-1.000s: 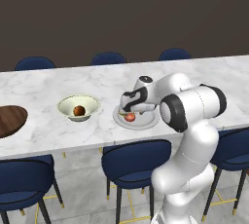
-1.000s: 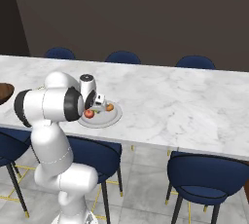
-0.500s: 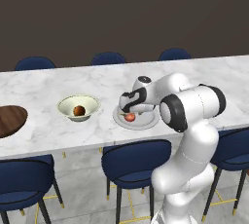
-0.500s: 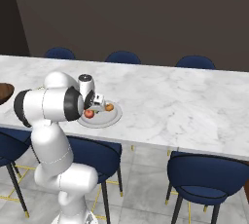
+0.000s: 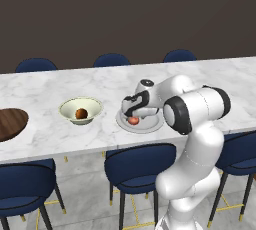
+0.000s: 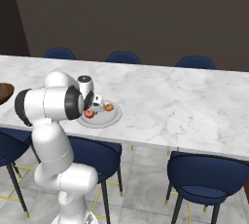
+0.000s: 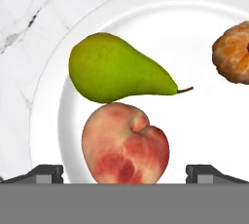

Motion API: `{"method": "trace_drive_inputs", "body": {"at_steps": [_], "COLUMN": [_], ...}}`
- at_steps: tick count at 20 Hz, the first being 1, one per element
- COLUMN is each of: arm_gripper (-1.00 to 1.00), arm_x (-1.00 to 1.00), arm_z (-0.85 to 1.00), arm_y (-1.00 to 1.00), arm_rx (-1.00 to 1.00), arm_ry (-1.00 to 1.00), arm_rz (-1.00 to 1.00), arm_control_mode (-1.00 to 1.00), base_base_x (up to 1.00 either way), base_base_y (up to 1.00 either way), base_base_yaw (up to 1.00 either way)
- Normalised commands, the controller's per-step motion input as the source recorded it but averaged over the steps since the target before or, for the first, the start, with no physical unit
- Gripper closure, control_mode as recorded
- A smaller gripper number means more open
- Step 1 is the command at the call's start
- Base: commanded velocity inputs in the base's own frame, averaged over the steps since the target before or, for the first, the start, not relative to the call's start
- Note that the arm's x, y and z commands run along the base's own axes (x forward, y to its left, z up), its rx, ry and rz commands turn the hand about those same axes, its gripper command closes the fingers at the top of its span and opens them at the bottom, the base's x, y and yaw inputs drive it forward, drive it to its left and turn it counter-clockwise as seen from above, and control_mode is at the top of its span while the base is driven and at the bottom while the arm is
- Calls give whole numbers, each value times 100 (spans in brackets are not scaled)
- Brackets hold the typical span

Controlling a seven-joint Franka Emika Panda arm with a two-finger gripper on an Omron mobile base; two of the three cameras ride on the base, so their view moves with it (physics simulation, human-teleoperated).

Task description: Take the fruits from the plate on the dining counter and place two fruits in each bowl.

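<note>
On the light-grey plate [image 7: 204, 121] lie a green-yellow pear [image 7: 116, 69], a red-pink peach [image 7: 125, 142] touching it, and an orange-tan fruit [image 7: 234, 52] apart at the rim. My gripper [image 7: 125, 173] hangs open just over the plate, one fingertip on each side of the peach. From the base, the gripper [image 5: 131, 110] is low over the plate [image 5: 150, 124] and the peach [image 5: 133, 120]. The cream bowl [image 5: 70, 106] holds the orange-brown fruit [image 5: 81, 113]. The dark wooden bowl [image 5: 10, 122] lies at the far left. In the right base view the gripper [image 6: 97, 105] stands over the plate [image 6: 109, 118].
The marble dining counter [image 5: 45, 89] runs across both base views. Several blue chairs [image 5: 137, 166] stand along its near side, and more chairs [image 5: 111, 60] behind it. My own white arm [image 5: 192, 106] reaches over the counter's front edge.
The hand has sunk slightly toward the plate. The fruits and bowls have not moved.
</note>
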Motion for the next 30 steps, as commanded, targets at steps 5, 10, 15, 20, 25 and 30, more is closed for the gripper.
{"method": "trace_drive_inputs", "body": {"at_steps": [5,10,15,20,25,30], "arm_gripper": [-100,100,100,100,100,100], "arm_x": [3,6,0,-1,-30,-15], "arm_z": [-21,-12,-1,28,87,98], "arm_y": [10,0,0,0,15,42], "arm_rx": [0,0,0,2,1,0], "arm_ry": [0,0,0,0,-7,0], "arm_rz": [0,0,0,0,0,0], "arm_control_mode": [-100,-100,-100,-100,-100,-100], "base_base_x": [0,0,0,0,0,0], "base_base_y": [0,0,0,0,0,0], "base_base_yaw": [0,0,0,0,0,0]}}
